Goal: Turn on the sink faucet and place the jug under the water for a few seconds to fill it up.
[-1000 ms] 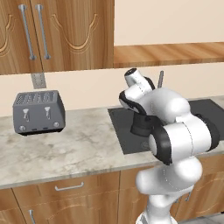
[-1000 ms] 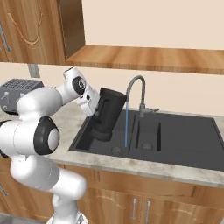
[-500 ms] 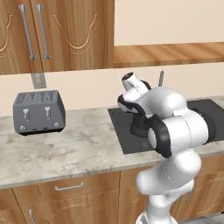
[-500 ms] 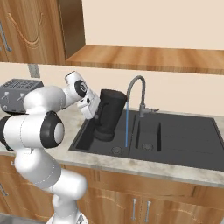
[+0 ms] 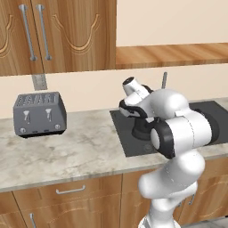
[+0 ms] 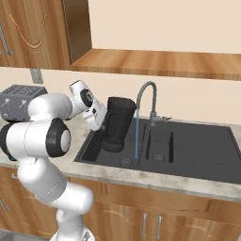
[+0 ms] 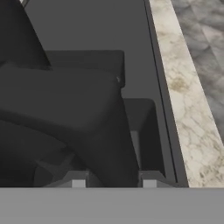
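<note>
Left base view: tool (image 5: pixel 133 114) clamped on the jug (image 5: pixel 141 128), low in the sink (image 5: pixel 127 142) behind the arm.
Right base view: jug (image 6: pixel 116 124) tilted in the large basin, just left of the water (image 6: pixel 136 134) falling from the faucet (image 6: pixel 146 96).
Hand view: fingertips (image 7: pixel 78 180) pinching the jug's handle.

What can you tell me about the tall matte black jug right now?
The tall matte black jug has a round base and leans slightly. It sits in the large bowl of the matte black double-basin sink, left of the thin pale blue water stream, which falls beside it, not into it. The gripper is shut on its left side. In the hand view, its dark body passes between the fingertips.
</note>
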Motion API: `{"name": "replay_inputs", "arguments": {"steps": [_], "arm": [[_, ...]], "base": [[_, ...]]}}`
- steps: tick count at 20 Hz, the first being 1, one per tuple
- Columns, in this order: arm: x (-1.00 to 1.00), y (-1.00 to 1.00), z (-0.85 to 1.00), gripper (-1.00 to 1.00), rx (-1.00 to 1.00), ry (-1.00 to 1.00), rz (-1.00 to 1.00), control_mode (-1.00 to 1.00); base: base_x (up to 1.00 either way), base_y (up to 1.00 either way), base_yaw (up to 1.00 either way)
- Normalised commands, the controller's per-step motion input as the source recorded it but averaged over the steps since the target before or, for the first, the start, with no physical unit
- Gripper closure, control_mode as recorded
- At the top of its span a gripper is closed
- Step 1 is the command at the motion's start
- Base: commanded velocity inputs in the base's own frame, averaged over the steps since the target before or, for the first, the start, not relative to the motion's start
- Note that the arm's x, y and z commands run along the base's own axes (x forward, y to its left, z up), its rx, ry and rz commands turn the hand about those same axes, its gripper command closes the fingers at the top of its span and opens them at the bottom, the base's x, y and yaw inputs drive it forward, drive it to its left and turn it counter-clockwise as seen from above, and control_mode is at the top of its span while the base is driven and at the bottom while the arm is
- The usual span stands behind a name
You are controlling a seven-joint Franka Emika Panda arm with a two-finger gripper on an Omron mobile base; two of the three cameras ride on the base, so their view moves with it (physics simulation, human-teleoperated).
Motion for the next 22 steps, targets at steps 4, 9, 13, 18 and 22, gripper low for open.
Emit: {"name": "replay_inputs", "arguments": {"steps": [4,9,13,18,22], "arm": [[-0.16,0.27,-0.11,1.00,-0.04,0.00,0.00,-1.00],[-0.17,0.18,-0.20,1.00,0.00,0.00,0.00,-1.00],[0.12,0.00,-0.14,1.00,0.00,0.00,-0.01,-1.00],[0.14,0.00,-0.14,1.00,0.00,0.00,-0.02,-1.00],[0.22,0.00,-0.19,1.00,0.00,0.00,-0.03,-1.00]], "base": [[0.00,0.00,0.00],[0.00,0.00,0.00],[0.00,0.00,0.00],[0.00,0.00,0.00],[0.00,0.00,0.00]]}}
